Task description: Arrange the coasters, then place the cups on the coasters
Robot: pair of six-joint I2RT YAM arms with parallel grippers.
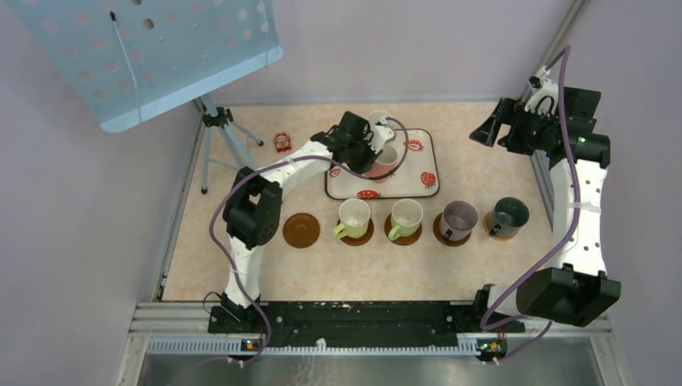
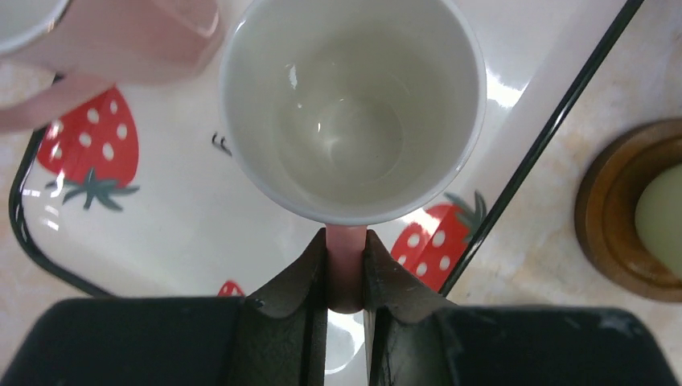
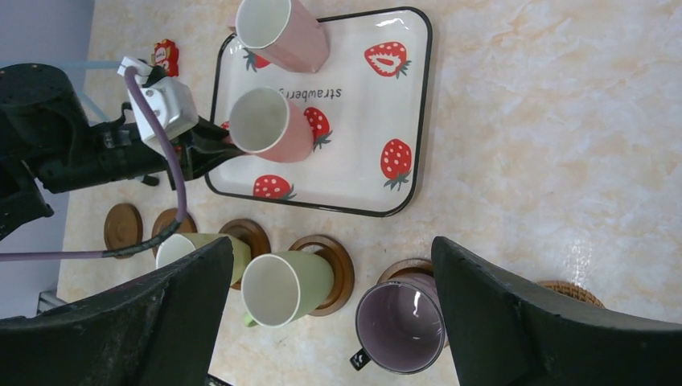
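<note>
word "strawberry" on white tray (image 3: 358,121), upside down in right wrist view; red packet (image 3: 166,56) label unreadable

The top camera is looking steeply down from high above the near edge, taking in the whole beige marbled tabletop (image 1: 338,269) from afar. The left wrist camera is hanging very close, facing straight down into a pink ceramic cup with a white inside (image 2: 354,104) on the white strawberry-print rectangular tray (image 2: 201,233). The right wrist camera is looking down from farther off, the tray sitting at 12 o'clock in its frame. All three are sharing that tray and cup.
</note>
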